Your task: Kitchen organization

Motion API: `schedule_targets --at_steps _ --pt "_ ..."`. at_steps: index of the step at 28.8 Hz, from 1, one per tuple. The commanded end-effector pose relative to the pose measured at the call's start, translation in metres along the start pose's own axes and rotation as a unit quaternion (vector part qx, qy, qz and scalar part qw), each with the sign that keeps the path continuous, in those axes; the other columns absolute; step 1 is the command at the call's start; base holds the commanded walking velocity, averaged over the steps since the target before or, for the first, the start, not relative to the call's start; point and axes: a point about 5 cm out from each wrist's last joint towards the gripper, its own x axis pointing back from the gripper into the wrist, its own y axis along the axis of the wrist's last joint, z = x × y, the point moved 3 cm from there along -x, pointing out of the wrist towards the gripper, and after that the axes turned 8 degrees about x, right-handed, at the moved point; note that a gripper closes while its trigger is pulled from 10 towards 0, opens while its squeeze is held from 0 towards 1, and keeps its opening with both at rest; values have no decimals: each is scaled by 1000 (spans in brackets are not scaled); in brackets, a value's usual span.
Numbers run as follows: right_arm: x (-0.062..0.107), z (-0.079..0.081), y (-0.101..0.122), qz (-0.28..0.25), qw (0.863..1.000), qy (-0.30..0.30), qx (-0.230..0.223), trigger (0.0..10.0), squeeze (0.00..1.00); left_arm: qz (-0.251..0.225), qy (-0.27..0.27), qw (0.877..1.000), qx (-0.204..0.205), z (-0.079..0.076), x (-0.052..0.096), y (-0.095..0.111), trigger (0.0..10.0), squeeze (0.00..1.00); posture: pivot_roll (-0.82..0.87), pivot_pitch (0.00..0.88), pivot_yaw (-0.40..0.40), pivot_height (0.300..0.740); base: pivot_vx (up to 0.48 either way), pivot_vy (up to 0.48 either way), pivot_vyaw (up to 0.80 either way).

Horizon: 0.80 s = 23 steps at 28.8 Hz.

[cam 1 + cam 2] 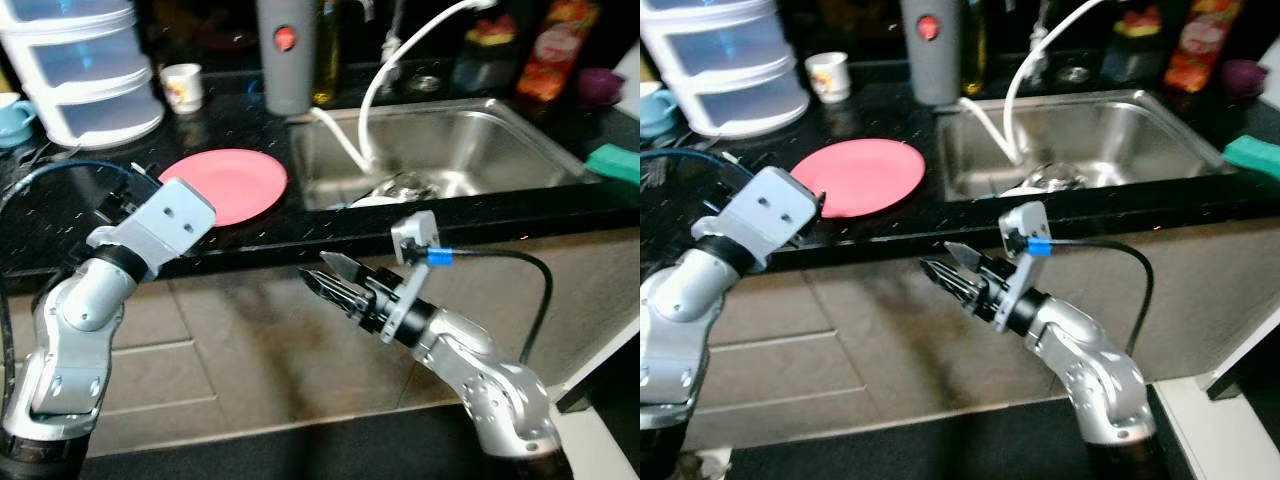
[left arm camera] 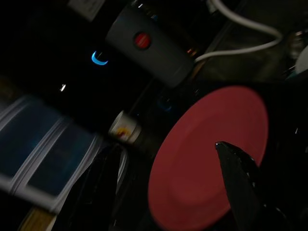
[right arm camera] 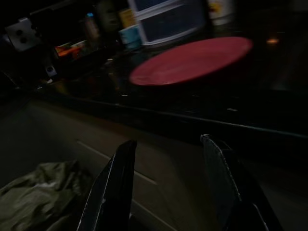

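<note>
Presently: red plate (image 1: 226, 184) flat on the black bench (image 1: 120, 235), just left of the steel sink (image 1: 470, 150). My left claw (image 2: 168, 178) hovers at the plate's near-left edge, fingers spread, nothing between them. My right claw (image 1: 322, 274) is below the bench edge, in front of the cabinet doors (image 1: 250, 340), fingers parted and empty, pointing left. Behind the plate: grey jug (image 1: 285, 50), small cup (image 1: 182, 86), white drawer unit (image 1: 85, 70). A white hose (image 1: 385, 70) runs into the sink.
</note>
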Motion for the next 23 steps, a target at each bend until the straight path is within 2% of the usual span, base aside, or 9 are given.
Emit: schedule_targets --at_steps 1,10,14,18,21,23 --pt "0 1 0 -3 1000 -1 -1 10000 0 8 -9 1000 -15 3 -1 -4 10000 0 101 0 19 740 0 0 0" --pt "1 0 1 -4 1000 -3 1 10000 0 10 -5 1000 -17 6 -3 -7 10000 0 98 0 19 740 0 0 0" --pt "2 2 2 -3 1000 6 12 10000 0 31 -50 998 -20 -5 0 -19 10000 0 96 0 16 740 0 0 0" --pt "2 2 3 -3 1000 4 9 10000 0 78 -102 990 -63 -9 3 -38 10000 0 94 0 12 740 0 0 425" --pt "3 1 3 -2 1000 1 6 10000 0 114 -103 982 -108 0 3 -56 10000 0 89 0 14 740 0 0 0" --pt "3 1 3 -3 1000 0 6 10000 0 126 -101 980 -120 4 3 -62 10000 0 83 0 14 740 0 0 0"
